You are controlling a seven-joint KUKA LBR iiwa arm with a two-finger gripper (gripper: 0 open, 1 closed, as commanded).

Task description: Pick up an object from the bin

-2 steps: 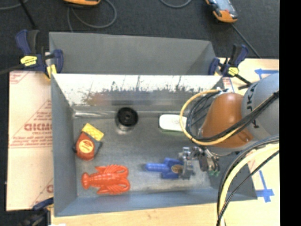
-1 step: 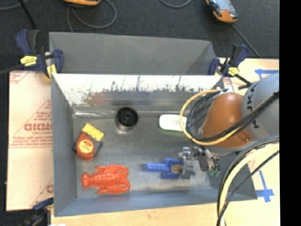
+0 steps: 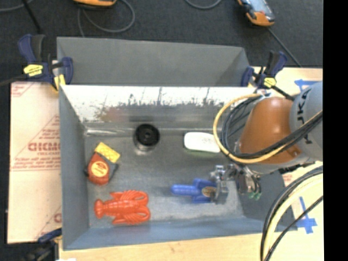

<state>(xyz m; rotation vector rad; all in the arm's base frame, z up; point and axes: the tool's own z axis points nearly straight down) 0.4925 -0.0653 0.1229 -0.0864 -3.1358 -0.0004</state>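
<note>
Gripper (image 3: 220,185) sits low at the bin's front right, at the right end of a blue plastic piece (image 3: 187,190) lying flat on the floor. Released or clenched, cannot tell, and no grasp is visible. Likely risks: the piece is small, elongated and looks smooth and hard, so a pinch at its end could make it swivel or squirt out. Going too deep would scrape the metal floor, and the near right wall could catch the wrist. White oblong thing (image 3: 200,141), glossy and rounded, lies just behind and could get nudged. Rest are well apart: black round cap (image 3: 145,134) at back, orange tape measure (image 3: 99,169) with yellow tab at left, bumpy red lobster toy (image 3: 123,206) front left. Bin (image 3: 163,99) is grey sheet metal with a scuffed back wall.
</note>
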